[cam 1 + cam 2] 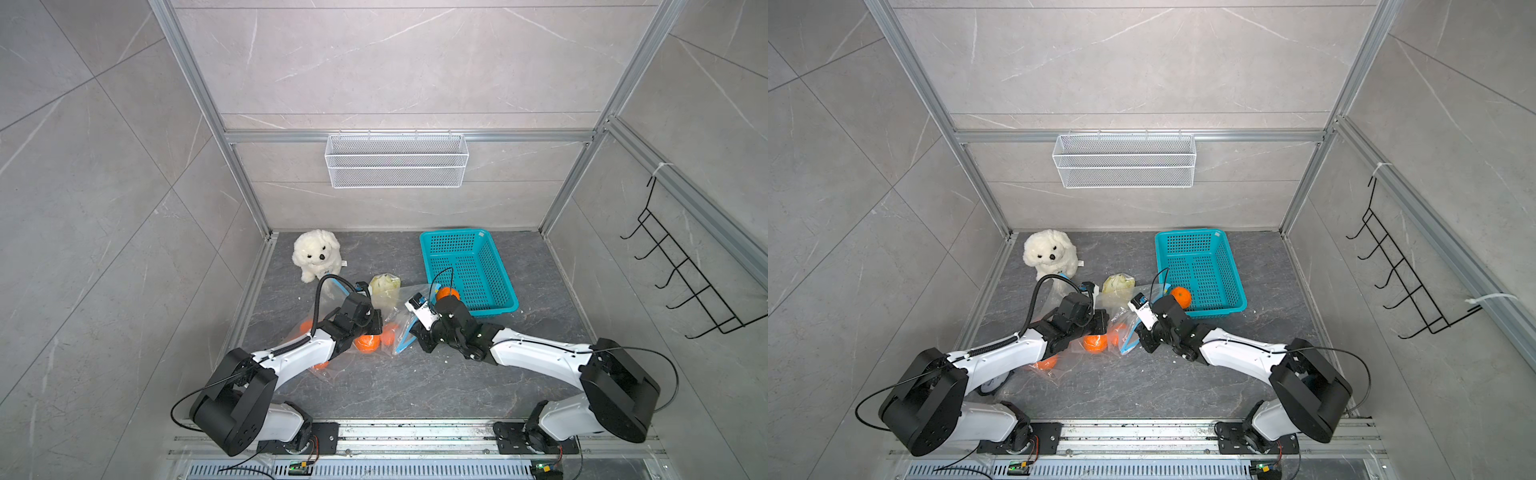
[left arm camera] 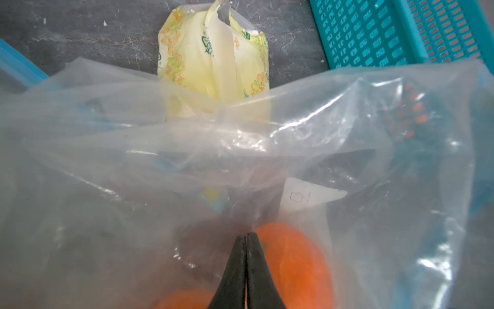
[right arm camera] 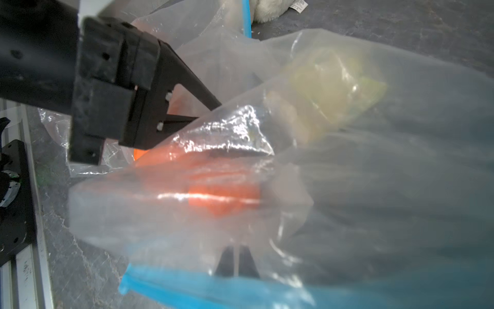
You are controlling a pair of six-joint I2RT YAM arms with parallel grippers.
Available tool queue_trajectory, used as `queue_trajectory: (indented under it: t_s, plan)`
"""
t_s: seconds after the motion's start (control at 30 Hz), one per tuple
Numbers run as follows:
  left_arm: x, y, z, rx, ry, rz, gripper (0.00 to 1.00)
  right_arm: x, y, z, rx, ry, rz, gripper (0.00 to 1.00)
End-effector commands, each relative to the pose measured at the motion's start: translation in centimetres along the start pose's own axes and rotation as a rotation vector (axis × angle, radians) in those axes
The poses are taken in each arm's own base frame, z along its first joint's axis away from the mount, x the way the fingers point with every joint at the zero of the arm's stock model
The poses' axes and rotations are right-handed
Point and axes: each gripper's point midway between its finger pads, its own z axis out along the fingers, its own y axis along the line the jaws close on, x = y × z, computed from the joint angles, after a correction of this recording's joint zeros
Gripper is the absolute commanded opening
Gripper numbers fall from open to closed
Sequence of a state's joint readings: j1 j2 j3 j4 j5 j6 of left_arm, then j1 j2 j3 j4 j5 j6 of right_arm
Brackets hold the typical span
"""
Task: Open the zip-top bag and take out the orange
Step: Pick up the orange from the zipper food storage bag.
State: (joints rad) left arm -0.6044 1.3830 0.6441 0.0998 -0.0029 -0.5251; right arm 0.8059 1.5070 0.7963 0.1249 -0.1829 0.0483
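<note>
My left gripper [image 2: 246,236] pinches the zip-top bag [image 2: 320,139] and my right gripper [image 3: 236,258] clamps it beside the blue zip strip [image 3: 213,289], both closed tight to pull its mouth apart over the orange [image 2: 291,262] inside.

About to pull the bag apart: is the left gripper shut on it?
Shut. The left gripper pinches the clear bag, fingertips pressed together, an orange just behind.

The white-and-black left arm [image 1: 299,351] and the matching right arm [image 1: 536,353] both stretch low and inward with wrists nearly meeting, the black two-fingered left tool [image 2: 245,236] pinched tight on the clear plastic zip-top bag [image 2: 294,133], the right tool [image 3: 236,258] likewise closed on its film.
</note>
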Motion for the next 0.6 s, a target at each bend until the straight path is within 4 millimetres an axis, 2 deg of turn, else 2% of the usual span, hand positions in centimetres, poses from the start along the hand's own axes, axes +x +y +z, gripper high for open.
queue_trajectory:
  t_s: [0.0,0.13,0.27,0.4,0.47,0.5,0.57]
  plan:
    - [-1.0,-0.5,0.6,0.030,-0.059,-0.003,0.08,-0.9,-0.2,1.6,0.003,0.003,-0.051,0.10]
    - [-0.4,-0.5,1.9,0.040,-0.038,0.022,0.04,-1.0,-0.4,3.6,-0.004,0.036,-0.073,0.11]
    - [-0.2,0.3,2.3,0.004,-0.046,0.042,0.00,0.1,-1.3,6.0,0.018,0.104,-0.075,0.12]
    - [-0.5,1.1,2.2,-0.029,-0.076,0.051,0.00,0.9,-1.1,6.7,-0.006,0.162,-0.073,0.18]
    - [-0.9,1.1,2.1,-0.038,-0.084,0.066,0.00,1.5,-0.6,6.2,-0.029,0.183,-0.056,0.26]
    - [-1.2,0.9,2.0,-0.033,-0.088,0.077,0.00,1.8,-0.3,5.8,-0.042,0.190,-0.049,0.37]
    - [-1.7,0.6,1.9,-0.028,-0.094,0.089,0.02,2.2,0.3,5.0,-0.073,0.188,-0.045,0.47]
